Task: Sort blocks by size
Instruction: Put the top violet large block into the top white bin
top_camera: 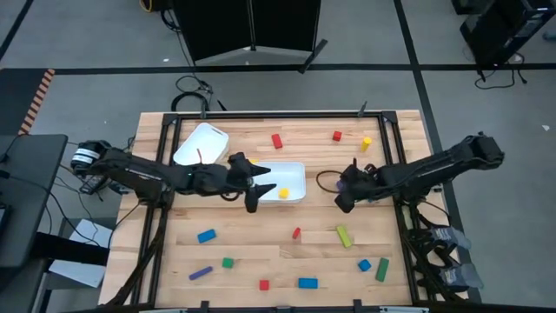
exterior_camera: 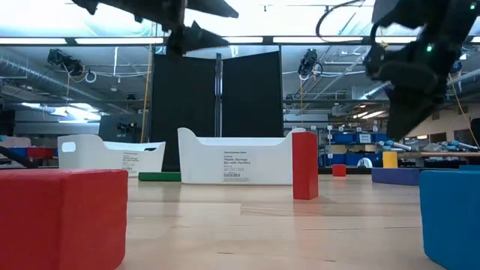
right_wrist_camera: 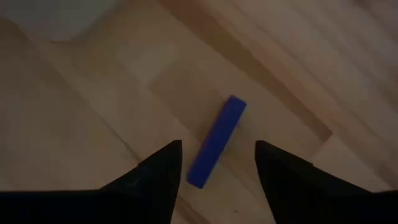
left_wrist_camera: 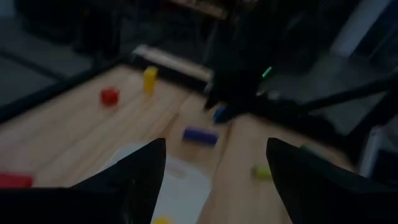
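Coloured blocks lie scattered on the wooden table (top_camera: 261, 248). One small yellow block (top_camera: 283, 193) lies in the white tray (top_camera: 295, 170) at the table's middle. My left gripper (top_camera: 261, 184) hangs open and empty over that tray's left edge, as its wrist view (left_wrist_camera: 216, 146) shows. My right gripper (top_camera: 344, 193) is open, right of the tray. Its wrist view (right_wrist_camera: 217, 155) shows a blue-purple bar (right_wrist_camera: 217, 140) lying flat on the table below the gap between its fingers, untouched. That bar also shows in the left wrist view (left_wrist_camera: 200, 135).
A second white tray (top_camera: 200, 143) stands at the far left. Red blocks (top_camera: 277, 140) (top_camera: 337, 136) and a yellow one (top_camera: 367, 143) lie at the far side. Blue (top_camera: 206, 236), green (top_camera: 382, 269), purple (top_camera: 201, 272) and yellow-green (top_camera: 344, 236) pieces lie near the front.
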`<action>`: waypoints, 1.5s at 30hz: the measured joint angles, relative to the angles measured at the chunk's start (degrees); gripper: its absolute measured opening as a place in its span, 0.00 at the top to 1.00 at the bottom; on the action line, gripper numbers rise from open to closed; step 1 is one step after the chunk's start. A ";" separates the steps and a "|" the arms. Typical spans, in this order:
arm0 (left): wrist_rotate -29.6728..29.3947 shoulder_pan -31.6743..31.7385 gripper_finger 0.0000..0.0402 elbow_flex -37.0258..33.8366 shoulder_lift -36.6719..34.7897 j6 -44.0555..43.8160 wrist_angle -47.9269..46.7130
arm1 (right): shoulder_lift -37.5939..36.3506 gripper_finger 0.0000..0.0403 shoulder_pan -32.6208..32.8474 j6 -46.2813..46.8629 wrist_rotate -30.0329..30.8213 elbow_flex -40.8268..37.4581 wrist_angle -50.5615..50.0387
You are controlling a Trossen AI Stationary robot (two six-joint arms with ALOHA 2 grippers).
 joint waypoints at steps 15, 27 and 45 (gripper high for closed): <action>-1.67 -4.14 0.30 -9.18 -14.52 1.23 4.83 | 15.02 0.39 -3.29 2.66 -4.11 -0.68 7.48; -2.82 -6.27 0.30 -12.15 -21.34 1.22 4.09 | 15.77 0.84 -5.20 3.39 -3.49 -1.33 11.02; -4.57 -6.20 0.30 -12.04 -31.24 4.48 16.93 | 28.28 0.83 -17.00 -34.12 1.42 22.19 66.62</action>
